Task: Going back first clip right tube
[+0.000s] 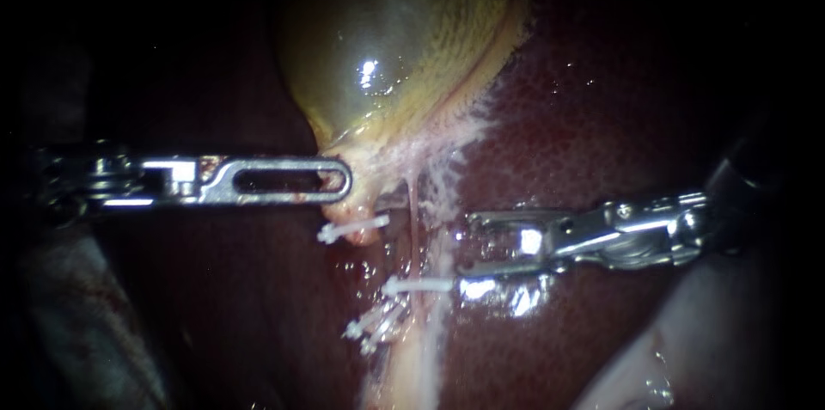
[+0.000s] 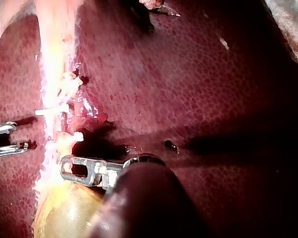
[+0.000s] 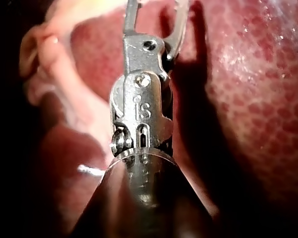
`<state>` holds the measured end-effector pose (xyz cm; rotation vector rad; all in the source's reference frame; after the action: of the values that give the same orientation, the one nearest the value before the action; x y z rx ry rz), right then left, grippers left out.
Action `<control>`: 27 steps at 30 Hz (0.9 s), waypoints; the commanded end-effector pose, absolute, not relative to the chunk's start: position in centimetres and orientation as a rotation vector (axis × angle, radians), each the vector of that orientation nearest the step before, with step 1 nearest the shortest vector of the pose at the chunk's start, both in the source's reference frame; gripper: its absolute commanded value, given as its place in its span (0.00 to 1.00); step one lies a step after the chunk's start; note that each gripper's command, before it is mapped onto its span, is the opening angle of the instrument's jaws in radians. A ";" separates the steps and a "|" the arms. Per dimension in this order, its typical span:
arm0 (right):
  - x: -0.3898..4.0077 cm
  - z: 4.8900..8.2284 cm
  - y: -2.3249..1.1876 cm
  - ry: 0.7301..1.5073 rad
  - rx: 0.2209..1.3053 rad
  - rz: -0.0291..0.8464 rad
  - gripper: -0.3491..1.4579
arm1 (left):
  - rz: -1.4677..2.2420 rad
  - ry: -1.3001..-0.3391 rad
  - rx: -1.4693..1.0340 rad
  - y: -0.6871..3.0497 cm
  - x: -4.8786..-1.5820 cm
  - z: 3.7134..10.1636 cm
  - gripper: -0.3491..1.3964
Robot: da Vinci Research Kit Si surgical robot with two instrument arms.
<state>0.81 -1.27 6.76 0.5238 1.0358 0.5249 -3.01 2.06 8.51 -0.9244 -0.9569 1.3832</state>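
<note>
My right instrument (image 1: 468,245) comes in from the right over the liver, jaws open and empty. Just off its lower jaw's tip a white clip (image 1: 418,285) sits shut across the thin pale right tube (image 1: 414,221). Another clip (image 1: 352,229) sits on the left stub under the gallbladder's neck, and several more clips (image 1: 374,324) cluster lower down. My left instrument (image 1: 344,180) reaches in from the left, its slotted jaws shut on the neck of the yellow-green gallbladder (image 1: 387,58). The left wrist view shows the same clip (image 2: 52,111) ahead of my left instrument (image 2: 64,166). In the right wrist view my right instrument (image 3: 156,15) shows a gap between its jaws.
Dark red liver (image 1: 601,118) surrounds the tubes on both sides, wet and shiny under the right jaws. Pale fatty tissue (image 1: 430,350) runs down from the gallbladder's neck. A pale fold (image 1: 653,358) lies at the lower right.
</note>
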 end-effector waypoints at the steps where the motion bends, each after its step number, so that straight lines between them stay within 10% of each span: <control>1: 0.78 6.76 -1.26 1.037 0.517 0.526 0.45 | 1.383 -0.955 -0.924 2.05 -3.01 8.52 0.00; 27: 0.72 6.74 -1.24 1.043 0.482 0.508 0.46 | 1.381 -0.953 -0.932 2.01 -3.41 9.14 0.00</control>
<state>0.72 -1.23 6.74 0.4809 1.0435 0.5083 -3.43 2.01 9.14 -0.9331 -0.9529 1.3807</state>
